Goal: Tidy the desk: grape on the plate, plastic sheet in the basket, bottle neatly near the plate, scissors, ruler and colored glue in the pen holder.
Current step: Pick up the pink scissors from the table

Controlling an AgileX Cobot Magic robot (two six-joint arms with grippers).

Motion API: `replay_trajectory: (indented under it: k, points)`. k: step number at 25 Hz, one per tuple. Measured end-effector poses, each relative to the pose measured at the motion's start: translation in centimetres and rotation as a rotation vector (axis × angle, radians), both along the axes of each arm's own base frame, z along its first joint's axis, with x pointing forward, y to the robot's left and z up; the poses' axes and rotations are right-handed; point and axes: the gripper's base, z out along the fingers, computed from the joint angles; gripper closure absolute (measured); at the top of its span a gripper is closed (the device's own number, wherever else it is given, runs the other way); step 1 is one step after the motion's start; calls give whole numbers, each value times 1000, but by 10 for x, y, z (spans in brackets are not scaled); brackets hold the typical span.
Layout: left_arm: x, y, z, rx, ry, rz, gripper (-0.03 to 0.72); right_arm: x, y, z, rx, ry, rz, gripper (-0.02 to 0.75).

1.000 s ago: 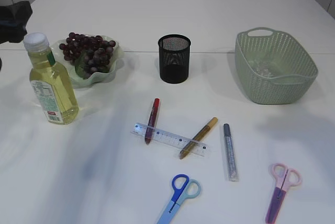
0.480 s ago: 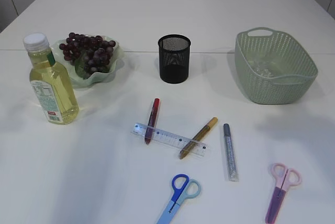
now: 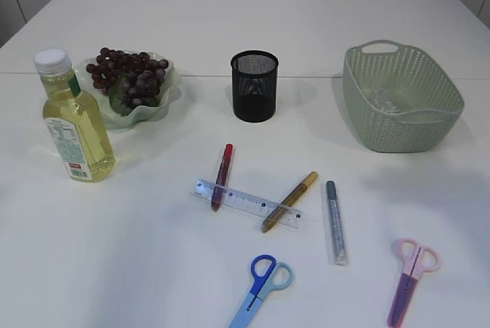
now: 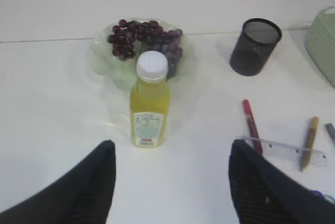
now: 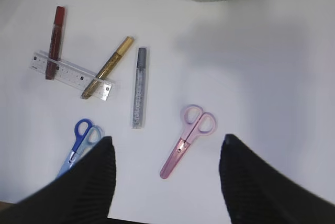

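Left gripper (image 4: 170,182) hangs with its 2 dark fingers spread wide and nothing between them, above the white table (image 3: 115,267) on the near side of the bottle (image 4: 150,106). That bottle stands upright, filled with pale yellow liquid, with a white cap and a label on its front. Just beyond it sits the pale green wavy plate (image 4: 104,59), with a bunch of dark red grapes (image 4: 144,35) on it. To the right and farther back stands the black mesh pen holder (image 4: 254,46).

Right gripper (image 5: 167,182) likewise hangs spread and empty, over the near right part of the table. Between its fingers lie the pink scissors (image 5: 189,139), flat and closed. To their left rests a silver glitter glue pen (image 5: 138,86), then a gold glue pen (image 5: 107,67) and a red glue pen (image 5: 54,34), both lying under a clear ruler (image 5: 70,75). Blue scissors (image 5: 78,145) lie nearer the left finger. At the far right stands the pale green basket (image 3: 436,113), with something pale and crumpled in its bottom, too indistinct to identify.
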Motion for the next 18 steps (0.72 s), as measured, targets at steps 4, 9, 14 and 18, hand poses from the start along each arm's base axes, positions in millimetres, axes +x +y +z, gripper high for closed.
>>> replay_trajectory:
  k: [4,9,14,18]
  points:
    - [-9,-11,19,-22,-3,-113,214,-1,2,-11,40,46,-30,248]
    - [-16,-28,29,-39,-7,-242,221,-14,11,-47,151,182,-45,248]
    - [-13,-45,21,-20,67,-357,222,-22,12,-60,164,222,-49,248]
    - [-8,-61,13,0,120,-436,222,-22,7,-61,107,222,-58,248]
